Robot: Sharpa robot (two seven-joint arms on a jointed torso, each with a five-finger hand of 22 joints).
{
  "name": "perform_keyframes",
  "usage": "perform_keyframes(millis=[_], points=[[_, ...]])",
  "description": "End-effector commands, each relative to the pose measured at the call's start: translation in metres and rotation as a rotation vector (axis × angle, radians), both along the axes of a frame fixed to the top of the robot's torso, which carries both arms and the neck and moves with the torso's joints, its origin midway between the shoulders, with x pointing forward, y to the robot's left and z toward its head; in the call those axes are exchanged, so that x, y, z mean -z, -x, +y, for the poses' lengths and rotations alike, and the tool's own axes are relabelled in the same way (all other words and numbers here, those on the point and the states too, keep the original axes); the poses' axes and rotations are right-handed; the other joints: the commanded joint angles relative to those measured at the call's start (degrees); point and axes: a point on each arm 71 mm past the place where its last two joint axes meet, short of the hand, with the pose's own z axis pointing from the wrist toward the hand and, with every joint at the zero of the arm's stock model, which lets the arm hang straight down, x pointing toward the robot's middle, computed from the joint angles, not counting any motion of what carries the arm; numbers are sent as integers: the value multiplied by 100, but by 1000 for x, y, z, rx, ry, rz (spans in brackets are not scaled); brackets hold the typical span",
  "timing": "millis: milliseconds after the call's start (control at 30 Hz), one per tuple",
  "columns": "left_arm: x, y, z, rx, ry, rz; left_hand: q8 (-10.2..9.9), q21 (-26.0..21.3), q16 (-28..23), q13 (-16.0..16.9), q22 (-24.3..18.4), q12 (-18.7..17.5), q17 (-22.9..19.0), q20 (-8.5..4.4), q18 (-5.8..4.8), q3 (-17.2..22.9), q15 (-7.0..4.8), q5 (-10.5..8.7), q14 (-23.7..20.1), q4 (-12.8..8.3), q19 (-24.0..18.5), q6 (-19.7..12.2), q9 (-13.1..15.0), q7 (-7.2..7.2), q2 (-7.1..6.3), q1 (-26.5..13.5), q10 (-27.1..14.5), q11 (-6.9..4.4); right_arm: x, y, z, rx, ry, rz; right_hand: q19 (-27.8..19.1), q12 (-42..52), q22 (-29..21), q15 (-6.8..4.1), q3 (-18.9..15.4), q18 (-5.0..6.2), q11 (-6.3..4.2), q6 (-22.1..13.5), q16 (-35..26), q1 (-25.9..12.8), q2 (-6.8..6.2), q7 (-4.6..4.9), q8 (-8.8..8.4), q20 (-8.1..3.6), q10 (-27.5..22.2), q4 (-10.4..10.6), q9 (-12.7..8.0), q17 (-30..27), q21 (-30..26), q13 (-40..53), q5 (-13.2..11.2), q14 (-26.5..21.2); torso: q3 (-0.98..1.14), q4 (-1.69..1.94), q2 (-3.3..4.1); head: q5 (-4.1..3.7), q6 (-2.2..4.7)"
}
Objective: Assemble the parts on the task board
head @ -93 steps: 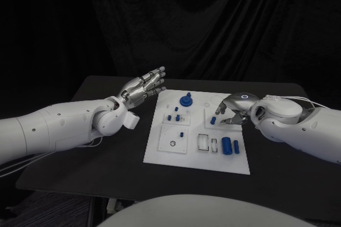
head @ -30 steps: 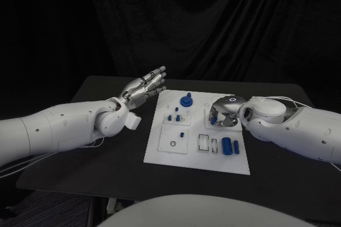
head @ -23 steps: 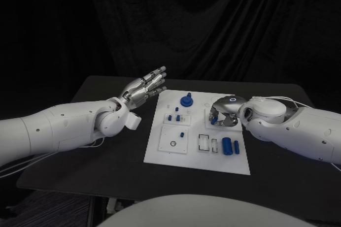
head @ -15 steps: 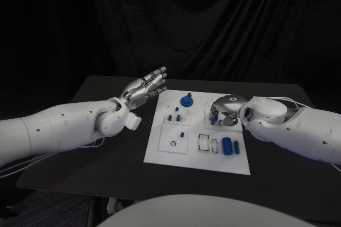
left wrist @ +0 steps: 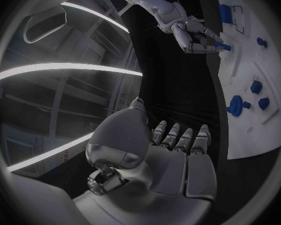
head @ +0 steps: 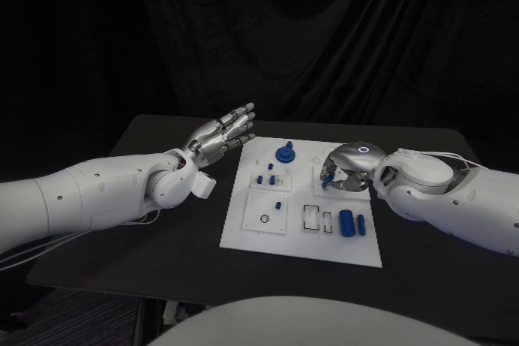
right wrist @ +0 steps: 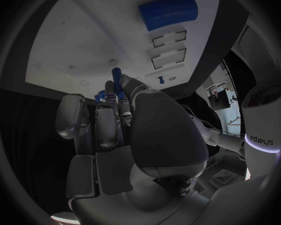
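The white task board [head: 303,237] lies mid-table. My right hand [head: 344,168] hovers over its far right part and pinches a small blue peg [head: 325,179] between thumb and fingertips. The peg [right wrist: 117,77] sticks out past the fingertips [right wrist: 110,92], just above the board [right wrist: 78,45]. The left wrist view also shows that hand [left wrist: 193,31] holding the peg [left wrist: 222,46]. My left hand [head: 222,132] is raised beside the board's far left edge, fingers spread and holding nothing. A blue knob [head: 284,152], small pegs [head: 263,179] and a blue cylinder [head: 345,221] sit on the board.
A thin blue bar [head: 359,224] lies beside the cylinder, and two rectangular slots [head: 311,217] sit left of it. A black ring [head: 263,220] marks the near left block. Bare black table [head: 162,248] surrounds the board.
My right hand closed over the small blue peg on the board's right side and has now risen slightly with it. The left hand has not moved.
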Motion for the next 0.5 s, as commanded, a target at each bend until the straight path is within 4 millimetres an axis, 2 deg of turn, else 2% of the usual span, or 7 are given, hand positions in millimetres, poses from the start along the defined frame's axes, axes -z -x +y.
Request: perform_keyframes(millis=[33,133,167,300,333,367,500], points=[[0,1,-1,10,11,-2,-23,27,0,-7,7,0,1,29,72,-10,44,176,-12,-48,7,0,-4,34,-5,148,-25,-3,-18,-1,1,18,-40,-63,-28,0,911,-14,-1,8,-3,52,-39,-35,18,18,26,-29,34,-32,151,-28,-51,-4,31,-24,0,-5,-2,1,0],[0,1,0,10,11,-2,-23,31,1,-5,5,2,2,30,64,15,51,808,-10,-159,10,-1,-3,44,-55,357,-24,-4,-32,1,2,11,-52,-83,-42,-9,904,-10,-2,13,4,51,-56,-38,16,21,24,-28,31,-33,156,-55,-77,-8,32,-36,-1,-10,-5,-5,0],[0,1,0,11,12,-3,-21,33,2,-4,4,5,3,31,60,54,53,1396,-7,-281,14,4,-1,46,-99,503,-18,-6,-36,1,3,8,-57,-90,-42,-9,904,-10,-2,13,4,51,-56,-38,16,21,24,-28,31,-33,156,-55,-77,-8,32,-36,-1,-13,-7,8,0],[0,1,0,12,16,-7,-19,45,8,-3,9,4,7,31,61,30,51,2464,4,-193,31,14,-1,40,-233,431,-7,-10,-52,8,6,-18,-83,-115,-29,-30,910,1,-20,6,17,53,-42,-70,-9,27,23,-23,32,-30,171,-24,-53,-20,30,-24,-5,-6,-8,35,0],[-1,1,0,12,17,-8,-19,47,8,-4,10,-1,7,31,62,35,50,2565,4,-170,33,13,-1,39,-249,425,-7,-9,-55,10,8,-27,-90,-120,-27,-31,911,2,-21,5,17,53,-39,-72,-11,26,23,-23,33,-30,172,-19,-48,-20,30,-22,-7,-3,-11,37,0],[-1,1,0,12,18,-9,-24,48,7,-4,7,-4,7,32,60,75,54,3013,4,-107,33,2,-3,28,-286,436,-6,-9,-57,11,9,-33,-95,-123,-12,-33,919,3,-25,-1,14,57,-30,-81,-16,25,25,-22,39,-28,177,-1,-21,-22,30,-13,-9,0,-10,34,0],[-1,1,0,11,19,-11,-21,56,9,-3,4,2,7,32,60,301,54,3674,7,-22,37,7,-2,22,-337,619,0,-20,-65,21,17,-73,-123,-132,16,-41,932,8,-43,-12,16,74,-7,-124,-33,21,30,-18,72,-16,198,39,30,-29,31,11,-8,-8,-5,45,0]])
